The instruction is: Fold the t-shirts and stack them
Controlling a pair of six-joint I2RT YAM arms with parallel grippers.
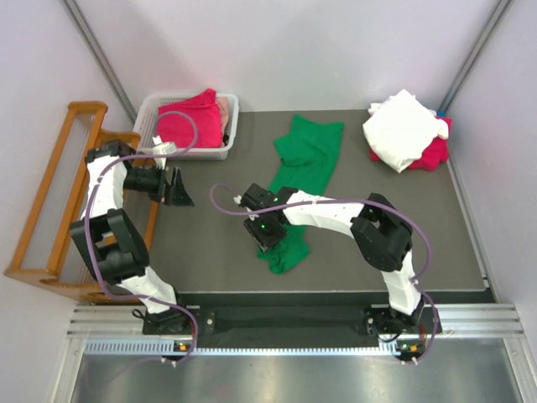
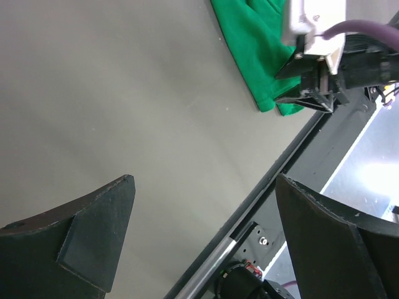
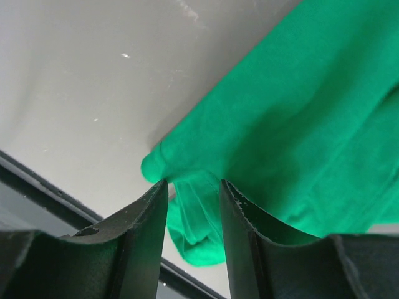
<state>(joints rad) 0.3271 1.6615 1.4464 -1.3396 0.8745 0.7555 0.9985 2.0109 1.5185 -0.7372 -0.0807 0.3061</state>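
Note:
The bright green t-shirt (image 1: 307, 159) lies in a long crumpled strip down the middle of the dark mat, and its near end reaches almost to the front edge. My right gripper (image 1: 267, 238) hangs low over that near end. In the right wrist view its jaws (image 3: 193, 184) stand a little apart, open, with a fold of the green t-shirt (image 3: 299, 112) showing in the gap just beyond the tips. My left gripper (image 1: 180, 190) hovers wide open and empty (image 2: 206, 180) over bare mat at the left. A white t-shirt (image 1: 403, 126) sits on a crimson t-shirt (image 1: 433, 156) at the back right.
A white slatted basket (image 1: 232, 109) at the back left holds a crumpled crimson t-shirt (image 1: 190, 122). An orange wooden rack (image 1: 59, 193) stands along the left side. The mat's front edge and a metal rail (image 2: 249, 215) run well in front of the left gripper.

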